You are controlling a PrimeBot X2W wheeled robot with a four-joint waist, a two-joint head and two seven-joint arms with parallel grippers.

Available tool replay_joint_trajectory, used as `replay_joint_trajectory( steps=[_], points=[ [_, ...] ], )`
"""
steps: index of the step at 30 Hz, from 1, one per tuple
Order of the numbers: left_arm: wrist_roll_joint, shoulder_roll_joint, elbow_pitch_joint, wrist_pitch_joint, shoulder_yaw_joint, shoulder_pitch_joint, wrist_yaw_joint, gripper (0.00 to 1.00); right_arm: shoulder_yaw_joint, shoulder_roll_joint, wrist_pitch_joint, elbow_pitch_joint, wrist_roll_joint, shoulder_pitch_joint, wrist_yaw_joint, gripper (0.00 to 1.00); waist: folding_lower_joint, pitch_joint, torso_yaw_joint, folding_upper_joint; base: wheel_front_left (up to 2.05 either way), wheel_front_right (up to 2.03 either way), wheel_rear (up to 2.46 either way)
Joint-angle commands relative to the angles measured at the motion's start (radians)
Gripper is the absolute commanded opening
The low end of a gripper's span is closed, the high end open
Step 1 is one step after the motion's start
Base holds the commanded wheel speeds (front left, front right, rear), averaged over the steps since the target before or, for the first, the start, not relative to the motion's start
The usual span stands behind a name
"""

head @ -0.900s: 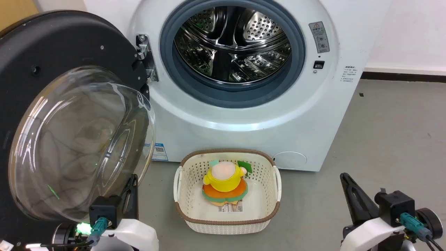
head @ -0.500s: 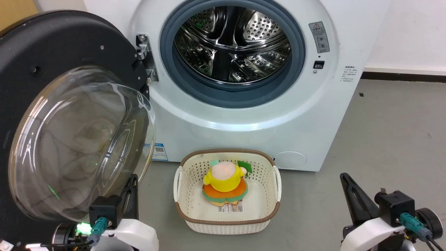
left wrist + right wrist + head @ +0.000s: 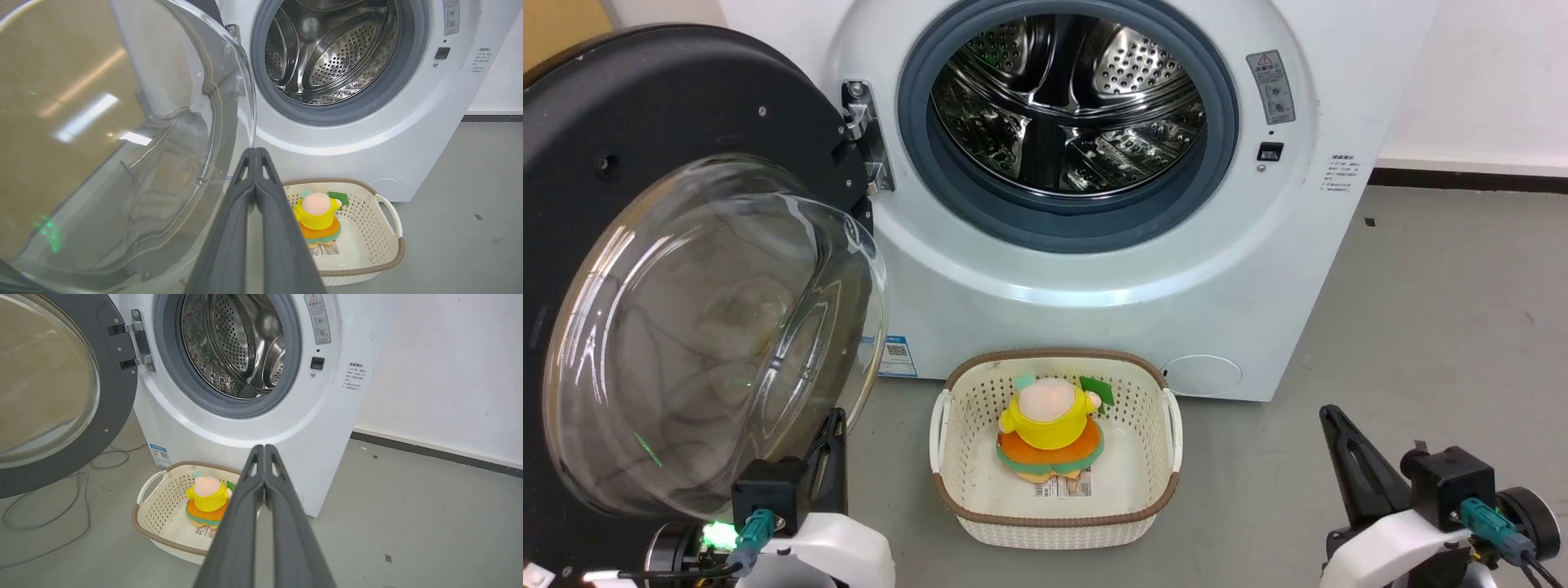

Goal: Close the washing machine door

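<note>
Black plastic rings the door (image 3: 645, 106), which stands swung wide open on the left of the machine (image 3: 1094, 310), its inner face and bulging glass window (image 3: 711, 343) turned toward the head camera. It hangs from a metal hinge (image 3: 866, 135) at the left edge of the opening. The steel drum (image 3: 1066, 98) shows uncovered inside the grey gasket (image 3: 1062, 224). A blue sticker (image 3: 897, 355) sits low on the white front, partly behind the glass, and a round cap (image 3: 1201, 376) lies at the lower right.

A cream basket (image 3: 1058, 531) rests on the grey floor (image 3: 1421, 327) just in front of the machine, with a yellow and orange plush toy (image 3: 1049, 425) lying in it.

The left gripper (image 3: 255, 152) is closed, its two fingers pressed together at the tips with nothing between them. In the left wrist view the tips lie just beside the rim of the glass window; whether they touch it cannot be told. The right gripper (image 3: 264, 448) is closed and empty too, low at the right, well apart from the door and pointing toward the machine's front. A cable (image 3: 49, 522) trails over the floor beneath the open door.
</note>
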Motion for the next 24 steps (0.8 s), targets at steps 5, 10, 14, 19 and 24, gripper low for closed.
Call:
replay_joint_trajectory(
  steps=[5, 10, 14, 19, 24],
  points=[
    [-0.002, 0.000, 0.002, -0.005, -0.003, 0.001, 0.003, 1.00, 0.001, 0.000, -0.005, 0.002, 0.006, 0.002, 0.000, 1.00, 0.0000, 0.000, 0.000, 0.0000, 0.00, 0.00, 0.00],
    [-0.006, 0.000, 0.003, -0.016, -0.008, 0.001, 0.006, 1.00, 0.000, 0.000, -0.015, 0.004, 0.015, 0.005, 0.000, 1.00, 0.0000, 0.000, 0.003, 0.0000, 0.00, 0.00, 0.00],
    [-0.008, 0.000, 0.003, -0.024, -0.012, 0.002, 0.009, 1.00, 0.000, 0.000, -0.024, 0.005, 0.021, 0.007, 0.000, 1.00, 0.0000, 0.000, 0.009, 0.0000, 0.00, 0.00, 0.00],
    [-0.012, 0.000, 0.002, -0.034, -0.017, 0.003, 0.011, 1.00, -0.001, 0.000, -0.034, 0.007, 0.029, 0.010, 0.000, 1.00, 0.0000, 0.000, 0.022, 0.0000, 0.00, 0.00, 0.00],
    [-0.014, 0.000, 0.001, -0.045, -0.021, 0.004, 0.014, 1.00, 0.000, 0.001, -0.045, 0.008, 0.037, 0.013, 0.000, 1.00, 0.0000, -0.002, 0.042, 0.0000, 0.00, 0.00, 0.00]
  ],
)
